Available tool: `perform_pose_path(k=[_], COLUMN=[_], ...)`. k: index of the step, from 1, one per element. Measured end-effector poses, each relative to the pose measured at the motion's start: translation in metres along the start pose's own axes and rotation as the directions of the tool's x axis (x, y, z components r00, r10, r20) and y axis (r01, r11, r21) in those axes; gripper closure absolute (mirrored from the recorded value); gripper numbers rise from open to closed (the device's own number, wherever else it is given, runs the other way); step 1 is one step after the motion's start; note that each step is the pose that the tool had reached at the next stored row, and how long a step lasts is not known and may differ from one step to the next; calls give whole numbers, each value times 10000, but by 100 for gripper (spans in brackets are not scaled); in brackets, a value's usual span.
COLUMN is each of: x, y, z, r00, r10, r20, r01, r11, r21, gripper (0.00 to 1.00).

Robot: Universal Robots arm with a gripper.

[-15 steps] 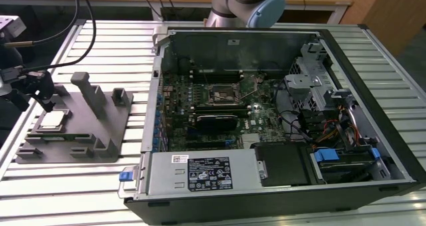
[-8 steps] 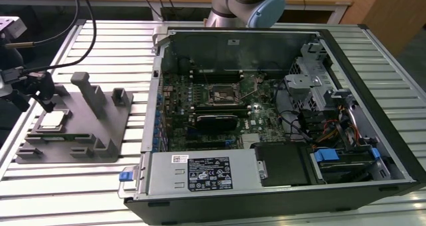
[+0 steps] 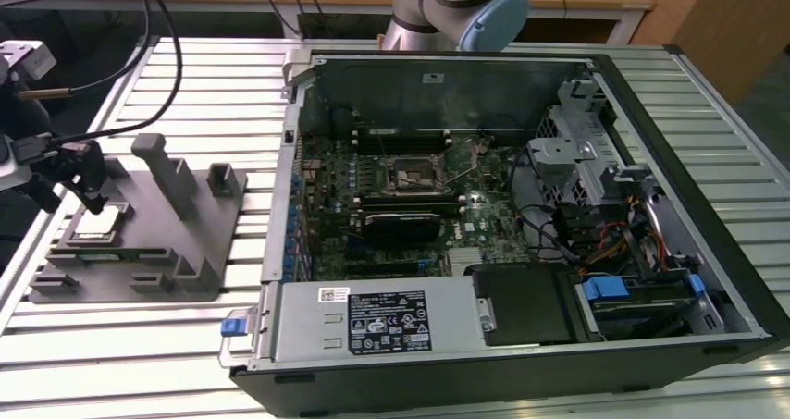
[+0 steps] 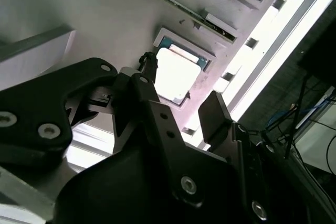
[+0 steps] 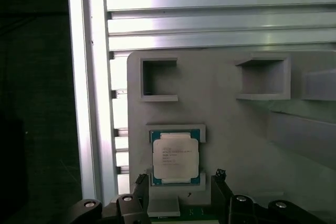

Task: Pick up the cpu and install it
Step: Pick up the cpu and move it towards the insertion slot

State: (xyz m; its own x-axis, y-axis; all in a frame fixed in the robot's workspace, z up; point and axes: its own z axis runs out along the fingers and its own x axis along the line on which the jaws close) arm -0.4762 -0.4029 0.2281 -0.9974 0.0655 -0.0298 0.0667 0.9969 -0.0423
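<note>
The cpu [image 3: 102, 223] is a small silver square lying flat in a recess of the grey holder block [image 3: 161, 252] on the slatted table, at the exterior view's left. My gripper [image 3: 70, 195] hangs just above it, open, with nothing between its black fingers. In the first wrist view the cpu [image 5: 175, 157] lies just beyond the two fingertips [image 5: 140, 180], and my gripper [image 5: 180, 178] is wider than the chip. In the second wrist view the cpu [image 4: 176, 74] shows bright between the fingers [image 4: 212, 111]. The motherboard's socket [image 3: 413, 172] sits inside the open computer case.
The open computer case [image 3: 691, 252] takes up the middle and the exterior view's right, with a drive cage, cables and a power supply [image 3: 370, 322] inside. The holder block has upright posts [image 3: 154, 165] and a narrow green memory stick [image 3: 105, 257] near the cpu. Cables hang at upper left.
</note>
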Motion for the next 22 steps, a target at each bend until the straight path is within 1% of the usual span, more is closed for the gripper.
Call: perform_pose_path(k=[4,5,6,7,8,9,11,12,13,16,17,22], x=[2,2,2,2,2,2,3,3,3,4,4,5], y=[2,2,2,2,3,3,3,2,2,2,2,3], z=[48,53,56,61,64,67,84,97,108,136,144,191], r00=[10000,10000,10000,9999,9999,9998,9998,9997,9996,9993,9992,9992], r10=[-10,-33,-68,-111,-149,-178,-217,-244,-273,-377,-395,-407], r20=[-2,-4,-8,-11,-14,-15,-12,-14,-15,-16,-13,-20], r01=[10,33,68,111,149,177,216,243,273,375,393,405], r11=[10000,10000,9999,9997,9994,9992,9991,9989,9986,9973,9971,9970], r21=[0,-21,-94,-225,-323,-357,-375,-403,-446,-637,-658,-657], gripper=[41,41,41,41,41,41,41,41,41,41,41,41])
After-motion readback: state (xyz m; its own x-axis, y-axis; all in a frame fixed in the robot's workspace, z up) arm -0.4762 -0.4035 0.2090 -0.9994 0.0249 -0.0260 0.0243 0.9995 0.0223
